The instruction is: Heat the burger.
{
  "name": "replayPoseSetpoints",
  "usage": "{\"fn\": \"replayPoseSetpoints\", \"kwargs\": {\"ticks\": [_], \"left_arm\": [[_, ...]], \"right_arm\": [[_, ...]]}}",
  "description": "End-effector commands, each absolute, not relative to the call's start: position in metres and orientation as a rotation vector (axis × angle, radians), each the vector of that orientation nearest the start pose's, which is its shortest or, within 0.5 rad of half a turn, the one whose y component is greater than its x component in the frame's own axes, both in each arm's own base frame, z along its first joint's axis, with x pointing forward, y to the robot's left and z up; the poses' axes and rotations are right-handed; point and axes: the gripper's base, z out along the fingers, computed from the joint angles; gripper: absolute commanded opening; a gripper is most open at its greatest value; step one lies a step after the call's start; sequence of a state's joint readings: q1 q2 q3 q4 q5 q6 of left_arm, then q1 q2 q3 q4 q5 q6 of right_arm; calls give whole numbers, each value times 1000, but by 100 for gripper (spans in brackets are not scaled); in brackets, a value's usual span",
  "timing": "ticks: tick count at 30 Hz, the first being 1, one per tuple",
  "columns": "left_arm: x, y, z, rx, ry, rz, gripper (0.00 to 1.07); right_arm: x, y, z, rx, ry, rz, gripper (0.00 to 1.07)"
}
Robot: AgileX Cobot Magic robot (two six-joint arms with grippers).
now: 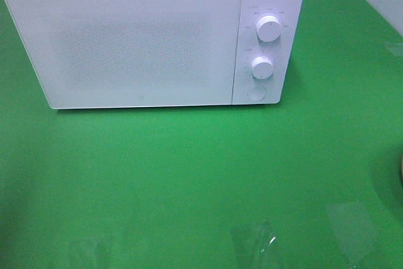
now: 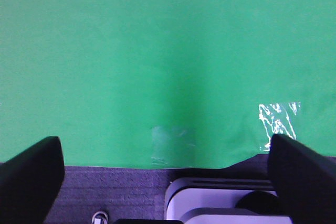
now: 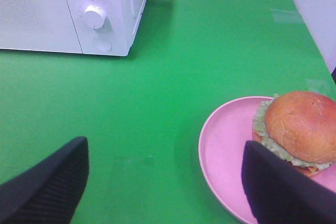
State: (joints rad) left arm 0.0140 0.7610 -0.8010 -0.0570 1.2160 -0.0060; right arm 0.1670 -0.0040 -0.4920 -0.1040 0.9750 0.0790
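The white microwave [image 1: 151, 36] sat at about 11 o'clock on the green table [image 1: 189, 174], and its door [image 1: 126, 45] was shut, so nothing could go inside it yet. Its two round knobs [image 1: 269, 28] and the button [image 1: 255, 92] were on the side at 3 o'clock of the door, untouched. The burger [image 3: 302, 129] lay on a pink plate [image 3: 226, 150], pushed to one side of it and not in the middle. In the high view the plate was almost hidden; a dark bit at the 3 o'clock edge may have been part of it, but that was too small to be sure. The right gripper [image 3: 165, 182] hung over the table just beside the plate with its jaws spread wide and nothing between them, most likely waiting near the food so it could pick it up. The left gripper [image 2: 168, 171] was also spread wide and empty, low over bare green cloth near some shiny tape [image 2: 278, 121], probably kept free to open the door first.
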Motion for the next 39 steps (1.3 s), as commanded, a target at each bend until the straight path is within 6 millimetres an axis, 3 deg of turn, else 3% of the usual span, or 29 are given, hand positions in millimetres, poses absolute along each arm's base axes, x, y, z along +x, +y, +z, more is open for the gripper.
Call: {"fn": "replayPoseSetpoints", "kwargs": {"ticks": [1, 7, 10, 11, 16, 18, 25, 27, 39], "left_arm": [[92, -1, 314, -25, 2632, -39, 101], [53, 1, 295, -20, 2540, 6, 101], [50, 1, 291, -20, 2538, 14, 101], [43, 2, 280, -20, 2543, 26, 101], [32, 2, 281, -17, 2443, 24, 101], [18, 0, 284, -23, 2336, 4, 101], [10, 0, 284, -23, 2123, 4, 101], [-2, -1, 281, -20, 2063, -6, 101], [-11, -4, 281, -17, 2006, -55, 101]], "right_arm": [[-4, -8, 283, -93, 1918, 34, 76], [-4, -8, 283, -93, 1918, 34, 76], [-4, -8, 283, -93, 1918, 34, 76], [-4, -8, 283, -93, 1918, 34, 76], [-4, -8, 283, -93, 1918, 34, 76], [-4, -8, 283, -94, 1918, 35, 76], [-4, -8, 283, -94, 1918, 35, 76], [-4, -8, 283, -93, 1919, 36, 76], [-4, -8, 283, -93, 1919, 36, 76]]}}
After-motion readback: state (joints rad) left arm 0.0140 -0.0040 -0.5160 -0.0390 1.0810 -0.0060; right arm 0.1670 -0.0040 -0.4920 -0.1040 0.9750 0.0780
